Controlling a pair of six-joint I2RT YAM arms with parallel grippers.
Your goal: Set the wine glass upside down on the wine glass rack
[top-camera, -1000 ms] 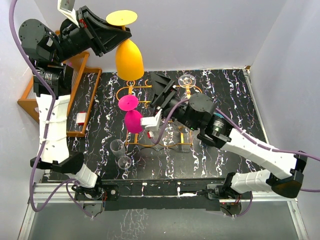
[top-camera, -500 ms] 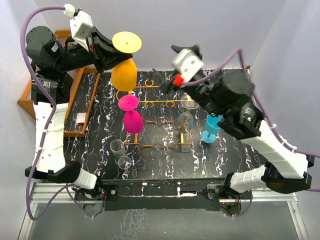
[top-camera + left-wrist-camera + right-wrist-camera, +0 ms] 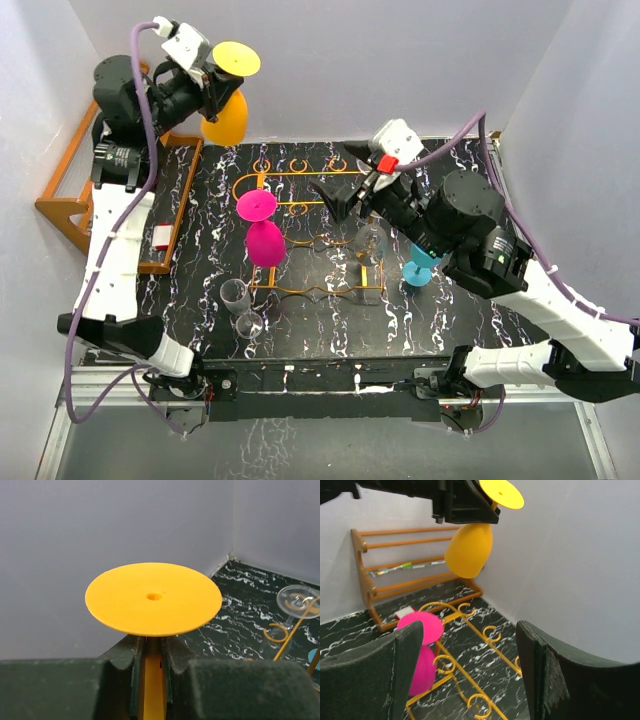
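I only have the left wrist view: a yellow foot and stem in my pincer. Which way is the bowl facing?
Observer: The yellow glass hangs bowl-down from the left pincer, with its foot on top.
Operator: Am I over the rack yet?
Observer: No. In the top view the glass sits high near the back wall, back-left of the rack.
Operator: Anything in my way there?
Observer: The right pincer is open and empty, hovering over the rack.
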